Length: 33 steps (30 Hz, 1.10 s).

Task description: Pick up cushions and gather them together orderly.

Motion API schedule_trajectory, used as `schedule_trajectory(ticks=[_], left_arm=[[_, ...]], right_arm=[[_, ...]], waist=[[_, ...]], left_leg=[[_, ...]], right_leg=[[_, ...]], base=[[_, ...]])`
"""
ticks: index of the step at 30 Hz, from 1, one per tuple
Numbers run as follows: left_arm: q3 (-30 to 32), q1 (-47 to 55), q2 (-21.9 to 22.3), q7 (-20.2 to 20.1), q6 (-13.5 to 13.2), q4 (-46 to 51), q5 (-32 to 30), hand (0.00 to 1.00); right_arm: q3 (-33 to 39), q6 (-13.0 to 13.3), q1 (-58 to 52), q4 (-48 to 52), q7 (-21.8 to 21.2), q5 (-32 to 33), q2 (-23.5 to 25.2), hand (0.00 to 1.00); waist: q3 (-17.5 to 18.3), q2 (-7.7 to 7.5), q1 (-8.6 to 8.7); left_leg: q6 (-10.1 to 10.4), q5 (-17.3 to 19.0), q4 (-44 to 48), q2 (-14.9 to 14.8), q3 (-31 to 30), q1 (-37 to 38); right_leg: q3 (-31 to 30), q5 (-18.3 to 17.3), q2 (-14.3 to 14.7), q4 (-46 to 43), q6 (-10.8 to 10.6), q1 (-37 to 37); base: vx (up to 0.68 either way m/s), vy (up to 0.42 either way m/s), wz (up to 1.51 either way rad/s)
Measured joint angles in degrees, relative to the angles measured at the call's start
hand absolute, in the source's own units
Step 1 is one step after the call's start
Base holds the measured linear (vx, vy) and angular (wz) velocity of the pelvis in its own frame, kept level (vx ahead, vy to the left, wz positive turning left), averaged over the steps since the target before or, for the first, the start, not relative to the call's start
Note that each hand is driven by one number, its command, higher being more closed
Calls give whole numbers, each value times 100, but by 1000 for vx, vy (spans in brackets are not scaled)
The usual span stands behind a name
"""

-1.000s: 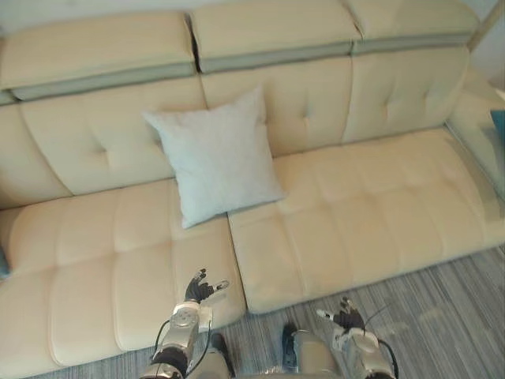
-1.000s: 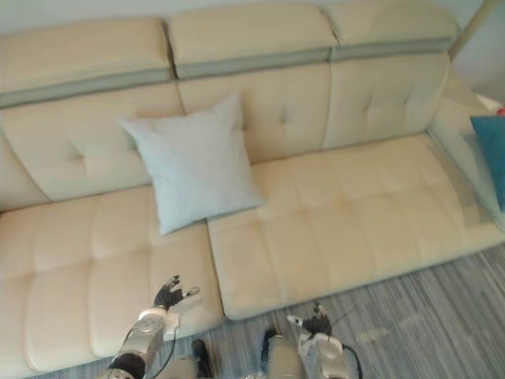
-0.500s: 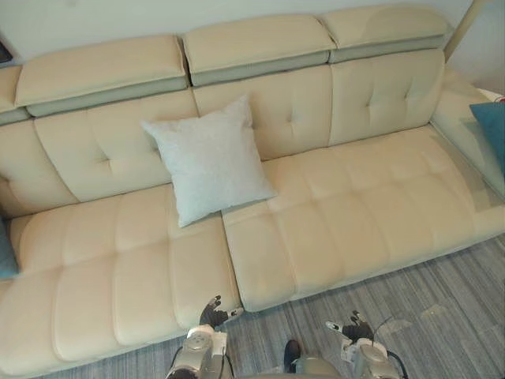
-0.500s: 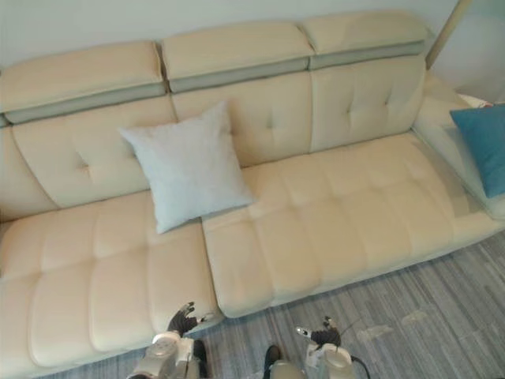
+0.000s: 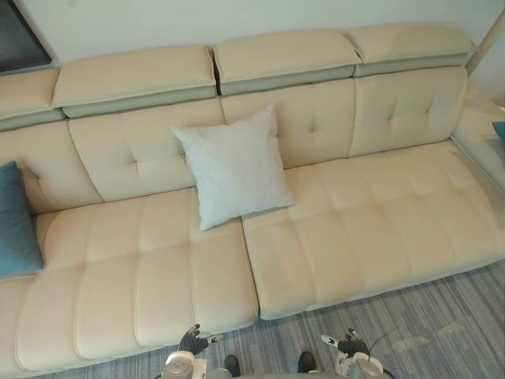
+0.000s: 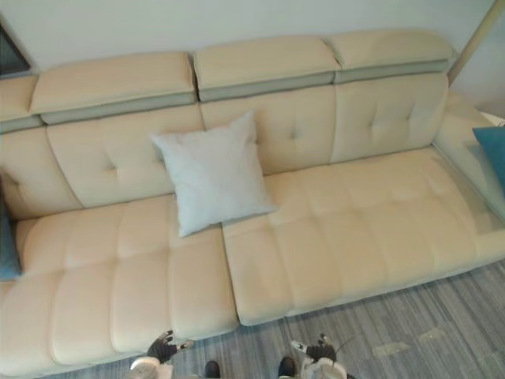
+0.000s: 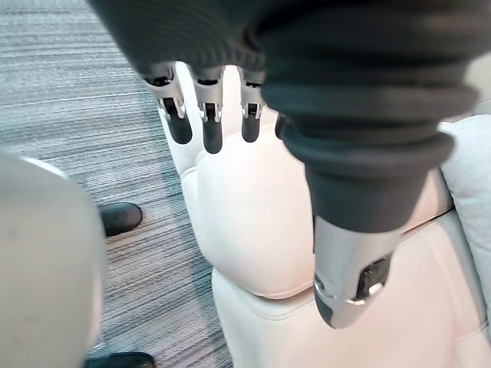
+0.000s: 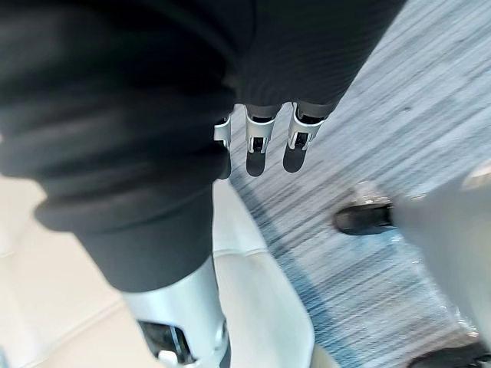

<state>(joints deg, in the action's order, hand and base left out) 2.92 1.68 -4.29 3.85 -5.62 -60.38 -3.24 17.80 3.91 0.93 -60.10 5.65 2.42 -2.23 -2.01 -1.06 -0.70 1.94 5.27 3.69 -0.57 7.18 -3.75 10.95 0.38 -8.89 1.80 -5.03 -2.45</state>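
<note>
A pale grey-white cushion (image 5: 235, 167) leans upright against the backrest of the cream sofa (image 5: 371, 213), near its middle. A blue cushion (image 5: 16, 221) rests at the sofa's far left end, and the edge of another blue cushion (image 6: 494, 155) shows at the far right. My left hand (image 5: 190, 343) hangs low over the floor just in front of the sofa's front edge, fingers straight and holding nothing. My right hand (image 5: 345, 346) is also low over the carpet, to the right, open and holding nothing. In the left wrist view the fingers (image 7: 211, 126) point at the seat's front edge.
Grey striped carpet (image 5: 426, 324) runs along the sofa's front. A dark object (image 5: 20, 39) stands at the wall behind the left end. A pale pole (image 6: 473, 39) leans at the right end of the sofa.
The whole view has pulled back and swung left, bringing the left blue cushion into sight. Both hands have dropped toward the picture's bottom edge, away from the seat.
</note>
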Motion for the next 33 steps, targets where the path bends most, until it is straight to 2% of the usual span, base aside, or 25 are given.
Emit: schedule_trajectory(ticks=[8,12,13,14,15,16,17,18,20,21,23,24,26,27,28,29,30,31,32,33], left_arm=[[68,-1,-98,71,14,-112,-9,0],[66,-95,-155,85,35,-105,-3,0],[67,-168,-167,89,35,-100,-2,0],[67,-226,-179,90,35,-99,-2,0],[69,-267,-179,90,35,-98,-2,0],[69,-314,-169,90,36,-95,-3,0],[57,-365,-169,92,35,-74,-3,0],[42,-396,-171,94,35,-30,-3,0],[39,-454,-295,102,24,37,-3,0],[38,-518,-389,114,24,36,-3,0],[40,-608,-467,151,15,33,-3,0],[38,-645,-445,170,13,26,-3,0],[43,-646,-326,176,1,26,-2,0],[42,-603,-237,166,0,5,-3,0],[45,-546,-174,167,-2,12,-3,0],[44,-542,-145,166,-2,13,-2,0],[65,-502,-104,157,12,11,-3,0],[78,-471,-78,148,21,15,-9,0],[77,-432,-39,138,19,17,-10,0],[31,-333,-22,119,18,16,-2,0]], right_arm=[[-15,-8,40,-210,-1,-4,-10,0],[-48,-3,336,-180,4,-9,-54,0],[-128,-2,380,-177,6,-14,-82,0],[-273,-3,413,-175,7,-21,-134,0],[-288,-3,423,-174,8,-21,-153,0],[-288,-5,456,-171,11,-24,-183,0],[-289,-11,433,-174,17,-25,-239,0],[-289,-17,434,-176,31,-30,-268,0],[-340,-31,437,-175,73,-39,-271,0],[-408,-49,430,-174,86,-58,-271,0],[-466,-56,428,-175,108,-213,-270,0],[-474,-61,480,-167,119,-246,-321,0],[-487,-63,465,-169,127,-246,-418,0],[-487,-66,432,-188,128,-245,-448,0],[-499,-66,366,-195,130,-246,-462,0],[-517,-65,362,-194,134,-246,-464,0],[-599,-56,369,-182,139,-245,-469,0],[-722,-52,367,-189,162,-244,-485,0],[-786,-54,367,-212,170,-245,-502,0],[-814,-57,381,-234,175,-240,-515,0]], waist=[[-111,-145,21],[-319,-108,26],[-345,-72,18],[-393,-13,30],[-417,17,34],[-455,77,41],[-467,94,39],[-488,123,32],[-493,139,35],[-478,114,45],[-458,82,49],[-471,122,61],[-470,192,58],[-449,235,81],[-403,244,93],[-405,239,89],[-401,221,88],[-455,185,85],[-482,172,27],[-527,129,-33]], left_leg=[[-4,32,-140,11,165,178],[-6,586,861,-259,688,-339],[1,763,1192,-425,877,-530],[-10,880,1417,-655,1199,-619],[-15,889,1452,-723,1294,-616],[-13,899,1471,-811,1449,-588],[-11,898,1457,-902,1685,-474],[-6,895,1471,-976,1841,-383],[20,900,1624,-1180,2045,-309],[138,909,1719,-1314,2103,-296],[342,873,1756,-1518,2237,-272],[547,751,1653,-1657,2337,-201],[725,653,1396,-1807,2438,44],[938,517,1332,-1974,2441,196],[1057,444,1550,-2170,2401,185],[1054,395,1865,-2346,2337,128],[678,198,2703,-2657,2143,-150],[-98,4,3577,-2795,1659,-562],[-178,211,4195,-2700,1144,-820],[38,587,4786,-2268,509,-1093]], right_leg=[[-151,-7,7,22,21,26],[-562,-10,147,-503,55,-606],[-494,60,240,-635,156,-832],[-140,179,318,-650,325,-967],[6,184,310,-647,393,-976],[375,33,286,-705,693,-981],[979,-148,159,-917,849,-983],[1242,-198,69,-1067,813,-1002],[1342,-160,-78,-1231,730,-975],[1302,-77,-197,-1246,623,-972],[1228,-214,-205,-1347,306,-1125],[1387,-557,-168,-1581,313,-1249],[1759,-859,-185,-1980,288,-1256],[1680,-958,24,-2118,431,-1240],[1636,-1066,206,-2194,564,-1257],[1568,-1143,349,-2212,636,-1245],[1387,-1219,560,-2206,733,-1212],[1139,-1215,727,-2126,857,-1075],[970,-1201,798,-2061,915,-972],[641,-1189,870,-1969,1047,-828]], base=[[-16,1,-11],[-111,-5,-78],[-131,-27,-120],[-99,-29,-107],[-57,-33,-90],[-47,-37,-76],[-25,-33,-90],[-10,-53,-99],[7,-109,-78],[12,-230,-60],[10,-351,-59],[8,-340,-59],[68,-356,-55],[153,-457,-55],[149,-401,-57],[156,-403,-81],[163,-398,-91],[173,-377,-108],[207,-272,-131],[222,-158,-146]])
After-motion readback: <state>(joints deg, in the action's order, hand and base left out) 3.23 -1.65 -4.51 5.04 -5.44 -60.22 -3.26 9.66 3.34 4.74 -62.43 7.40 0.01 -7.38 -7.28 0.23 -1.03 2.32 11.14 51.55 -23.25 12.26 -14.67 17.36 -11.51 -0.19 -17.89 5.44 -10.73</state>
